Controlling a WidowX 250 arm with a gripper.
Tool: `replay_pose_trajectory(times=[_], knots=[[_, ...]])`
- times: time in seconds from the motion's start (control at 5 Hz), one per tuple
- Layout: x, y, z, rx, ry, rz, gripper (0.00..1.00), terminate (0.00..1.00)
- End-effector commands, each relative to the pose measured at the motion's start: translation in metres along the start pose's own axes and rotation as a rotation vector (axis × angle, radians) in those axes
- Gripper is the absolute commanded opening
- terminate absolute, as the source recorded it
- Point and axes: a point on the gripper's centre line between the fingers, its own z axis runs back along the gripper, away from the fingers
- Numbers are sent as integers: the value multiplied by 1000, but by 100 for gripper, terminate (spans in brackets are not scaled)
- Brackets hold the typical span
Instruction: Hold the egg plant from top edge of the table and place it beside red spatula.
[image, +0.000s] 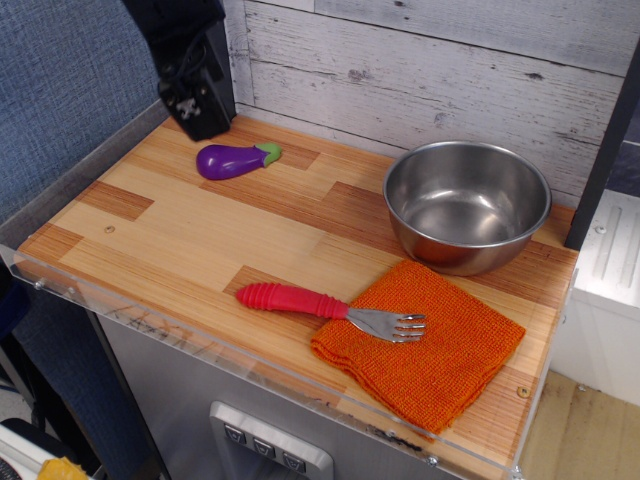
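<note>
Lying free at the bench's (180, 235) eleven o'clock corner, the eggplant (232, 160) is untouched; the gripper (200, 118) hangs just behind it, jaws' state cannot be told. Advise descending squarely over the purple body, then setting it beside the spatula (300, 300) at six o'clock. No legible markings.

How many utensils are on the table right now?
1: the red spatula, handle on the table near its front edge, its fork head resting on the orange cloth. None seem hidden.
</note>
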Motion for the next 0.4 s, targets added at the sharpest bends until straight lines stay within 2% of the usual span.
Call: replay_pose_trajectory(times=[0.0, 0.2], knots=[[-11, 35, -18, 82, 24, 93, 100, 0], [-18, 46, -37, 76, 27, 198, 100, 0]])
